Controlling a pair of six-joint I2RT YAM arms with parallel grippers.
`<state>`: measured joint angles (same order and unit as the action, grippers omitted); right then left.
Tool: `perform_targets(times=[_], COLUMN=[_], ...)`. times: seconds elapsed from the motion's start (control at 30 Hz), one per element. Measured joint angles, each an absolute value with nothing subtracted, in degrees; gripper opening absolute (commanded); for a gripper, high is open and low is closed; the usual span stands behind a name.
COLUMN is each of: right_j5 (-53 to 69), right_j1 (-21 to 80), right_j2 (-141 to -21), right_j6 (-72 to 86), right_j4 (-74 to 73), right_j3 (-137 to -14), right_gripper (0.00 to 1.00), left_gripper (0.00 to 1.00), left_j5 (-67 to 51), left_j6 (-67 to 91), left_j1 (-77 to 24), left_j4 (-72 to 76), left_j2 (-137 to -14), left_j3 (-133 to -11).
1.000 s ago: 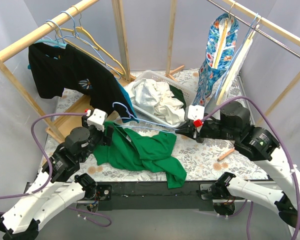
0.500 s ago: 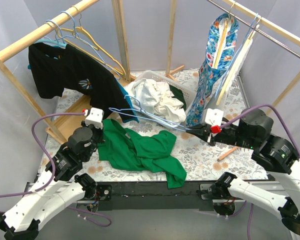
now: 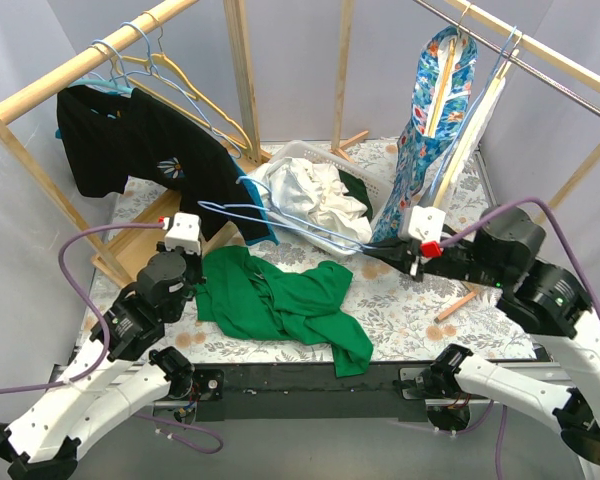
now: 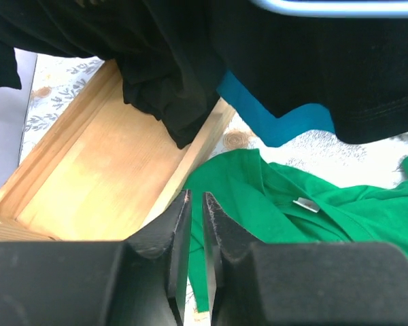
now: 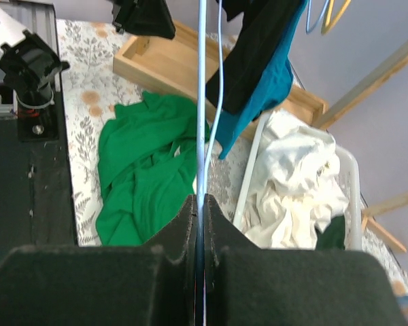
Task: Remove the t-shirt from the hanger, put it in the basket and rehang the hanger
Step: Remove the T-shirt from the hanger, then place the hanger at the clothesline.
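The green cotton t-shirt [image 3: 280, 300] lies crumpled on the flower-patterned surface [image 3: 410, 310], at the near side and a little left of the middle. One sleeve reaches toward the near edge. No wire passes through it in any view, so it seems to be free of the hanger already.

The light-blue wire hanger [image 5: 202, 102] is bare and hangs in the air just above and behind the t-shirt, apart from the cloth. Its hook end points to the left, near the lower hem of the black garment [image 3: 130, 140] that hangs on the wooden rail. The right end effector [image 5: 200, 200] is clenched on the wire at the right end of the hanger, with the wire running straight out between its closed fingers.

The left end effector [image 4: 196, 197] is at the left border of the t-shirt, beside the shallow wooden tray [image 4: 88, 170]. Its fingers are almost together, with only a thin slit between them, and no cloth can be seen pinched there; it looks empty.

By this judgement the pulling-off step is finished, and what remains is to dispose of the hanger. The next move probably calls for the right arm to carry the hanger away, keeping the hook clear of the black garment and of the white laundry basket [image 3: 310, 200] behind. The left arm only needs to draw back without dragging the t-shirt.
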<state>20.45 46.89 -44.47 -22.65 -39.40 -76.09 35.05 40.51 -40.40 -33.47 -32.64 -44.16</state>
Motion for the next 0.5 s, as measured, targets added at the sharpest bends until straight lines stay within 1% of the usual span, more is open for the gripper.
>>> perform_targets(times=[0.17, 0.2, 0.37, 0.5], right_j5=[23.1, 23.6, 26.8, 29.3], right_j1=[46.9, 46.9, 46.9, 46.9], right_j2=[-51.0, -52.6, -63.4, -73.0], right_j6=[-21.6, -21.1, -18.2, -15.8], right_j4=[-30.1, -27.8, -16.0, -8.6], right_j3=[-76.4, -76.5, -78.9, -83.0], right_gripper=[0.01, 0.01, 0.01, 0.01], left_gripper=[0.18, 0.25, 0.45, 0.50], left_j5=[34.7, 34.3, 32.3, 31.8], left_j6=[41.0, 41.1, 41.1, 40.8], left_j1=[-40.4, -40.4, -40.4, -40.4], left_j4=[-34.5, -34.6, -35.4, -35.8], left_j2=[-29.9, -29.2, -27.3, -27.3], left_j3=[-44.9, -44.9, -44.9, -44.9])
